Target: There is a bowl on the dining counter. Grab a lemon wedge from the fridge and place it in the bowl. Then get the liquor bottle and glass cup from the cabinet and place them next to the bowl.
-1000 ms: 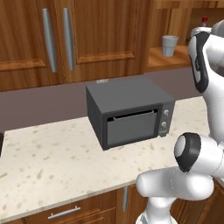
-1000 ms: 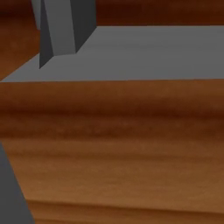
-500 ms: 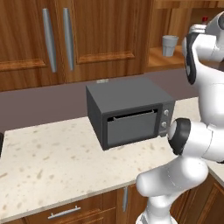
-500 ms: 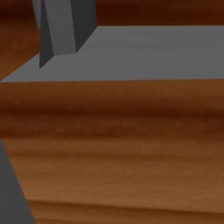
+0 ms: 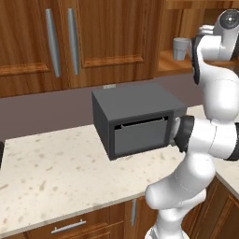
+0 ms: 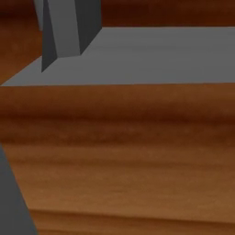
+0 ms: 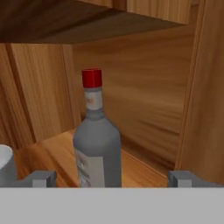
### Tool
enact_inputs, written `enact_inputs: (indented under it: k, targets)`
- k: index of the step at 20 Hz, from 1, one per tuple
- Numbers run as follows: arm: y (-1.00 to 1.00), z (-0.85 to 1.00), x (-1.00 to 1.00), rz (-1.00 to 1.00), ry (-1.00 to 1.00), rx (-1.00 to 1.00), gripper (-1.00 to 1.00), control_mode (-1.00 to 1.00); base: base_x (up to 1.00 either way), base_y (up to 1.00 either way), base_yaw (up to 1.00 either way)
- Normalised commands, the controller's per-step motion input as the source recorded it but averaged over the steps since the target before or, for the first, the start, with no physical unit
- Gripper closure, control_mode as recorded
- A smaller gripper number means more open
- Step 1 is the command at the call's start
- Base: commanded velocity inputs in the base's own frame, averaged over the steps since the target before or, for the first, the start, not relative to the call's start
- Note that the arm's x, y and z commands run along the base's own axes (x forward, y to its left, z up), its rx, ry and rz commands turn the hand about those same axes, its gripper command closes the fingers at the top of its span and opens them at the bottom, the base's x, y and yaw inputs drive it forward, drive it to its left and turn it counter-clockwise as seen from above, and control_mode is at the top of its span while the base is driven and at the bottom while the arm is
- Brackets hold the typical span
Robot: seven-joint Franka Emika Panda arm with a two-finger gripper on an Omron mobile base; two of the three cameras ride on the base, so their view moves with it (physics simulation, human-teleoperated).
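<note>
The liquor bottle, grey glass with a red cap and a pale label, stands upright on the wooden shelf of the open cabinet. My gripper is open in front of it, with one fingertip on each side of the bottle's base and nothing held. The glass cup is at the left edge of the hand view, beside the bottle. From the left base view, the glass cup stands on the open cabinet shelf at the upper right, and my arm reaches up to it.
A dark grey microwave sits on the beige speckled counter below the closed cabinet doors with grey bar handles. My arm's elbow hangs just right of the microwave. A wooden panel is very close in the right base view.
The arm's elbow has risen and shifted slightly left beside the microwave, and its upper part has leaned further toward the open shelf. The gripper stays open.
</note>
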Motion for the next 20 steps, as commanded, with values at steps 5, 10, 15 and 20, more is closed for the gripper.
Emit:
enact_inputs:
  k: [5, 10, 15, 20]
  targets:
    - [-0.12, 0.04, 0.32, 0.00, 0.05, 0.10, -1.00, -1.00, 0.00, 0.00, 0.00]
    - [-0.15, 0.02, 0.26, 0.00, 0.02, 0.09, -1.00, -1.00, 0.00, 0.00, 0.00]
    - [-0.18, 0.00, 0.18, 0.00, 0.00, 0.01, -1.00, -1.00, 0.00, 0.00, 0.00]
    - [-0.20, 0.00, 0.19, 0.00, 0.00, 0.00, -1.00, -1.00, 0.00, 0.00, 0.00]
